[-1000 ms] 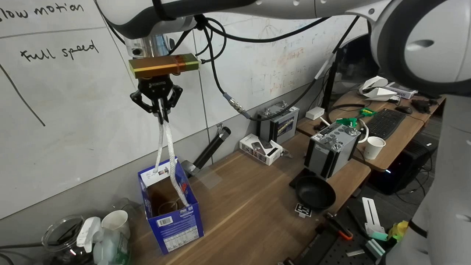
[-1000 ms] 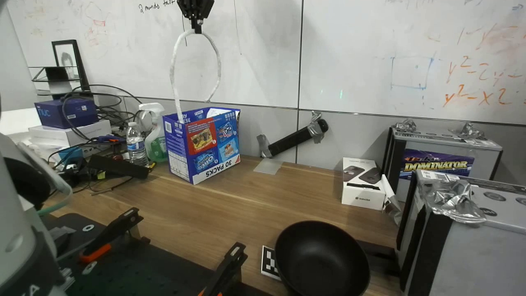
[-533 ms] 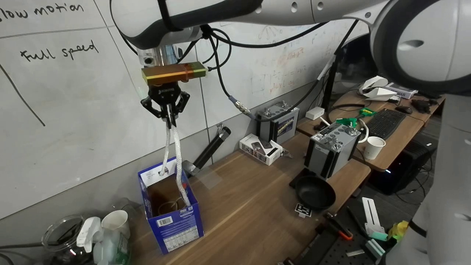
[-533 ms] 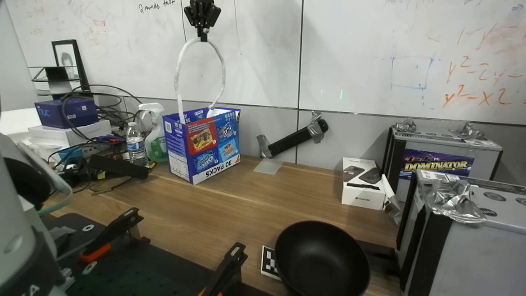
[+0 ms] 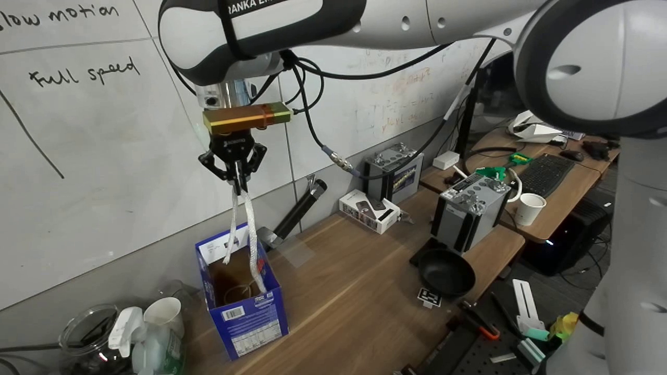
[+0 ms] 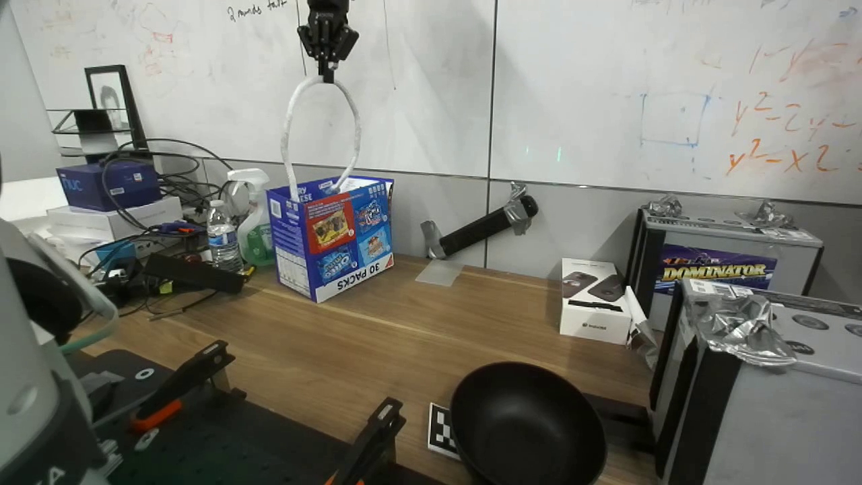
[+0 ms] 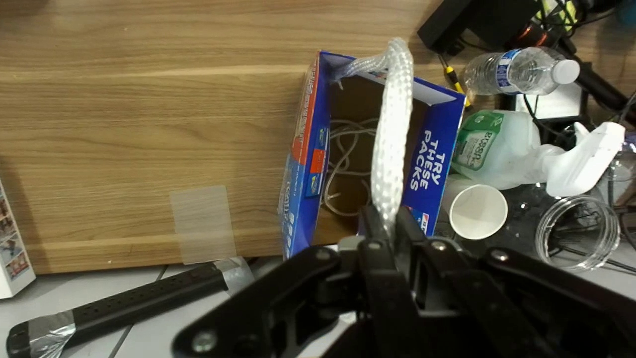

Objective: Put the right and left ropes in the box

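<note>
rope (image 7: 391,134) pinched by gripper (image 5: 239,191) (ends inside box (image 6: 349,236))

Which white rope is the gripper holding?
The thick braided rope, pinched in the gripper; the thinner white cord lies looped inside the blue 30 PACKS carton.

Cord (image 7: 354,173) is lying in the box (image 6: 337,236), a rope (image 7: 392,129) hanging in from the tool (image 5: 239,188); in the wrist view, a spray bottle (image 7: 502,149) is standing at the box's three o'clock, a cup (image 7: 476,211) at four.
</note>
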Tool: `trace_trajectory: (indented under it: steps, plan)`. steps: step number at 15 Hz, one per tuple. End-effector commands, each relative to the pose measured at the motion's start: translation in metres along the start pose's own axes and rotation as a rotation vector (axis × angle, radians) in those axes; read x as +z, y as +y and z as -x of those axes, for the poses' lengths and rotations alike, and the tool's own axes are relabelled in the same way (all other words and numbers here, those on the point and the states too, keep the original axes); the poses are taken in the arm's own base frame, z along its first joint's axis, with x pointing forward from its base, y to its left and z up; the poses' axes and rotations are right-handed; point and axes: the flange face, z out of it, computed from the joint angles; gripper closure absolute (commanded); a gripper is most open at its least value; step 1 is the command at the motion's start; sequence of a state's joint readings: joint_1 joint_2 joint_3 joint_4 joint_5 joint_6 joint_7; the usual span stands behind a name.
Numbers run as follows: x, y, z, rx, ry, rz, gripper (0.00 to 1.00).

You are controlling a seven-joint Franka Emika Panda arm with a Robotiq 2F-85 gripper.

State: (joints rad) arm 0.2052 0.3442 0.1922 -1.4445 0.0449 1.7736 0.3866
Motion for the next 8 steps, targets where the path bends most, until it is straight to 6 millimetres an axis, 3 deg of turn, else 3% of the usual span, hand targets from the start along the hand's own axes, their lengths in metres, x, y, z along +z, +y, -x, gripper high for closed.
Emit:
trace_trajectory:
  steps: [1,8]
  plan:
    - [0.0,-0.008,-0.005,-0.04,0.007,-0.042,0.94]
    - [0.017,-0.015,-0.013,-0.074,-0.011,-0.056,0.94]
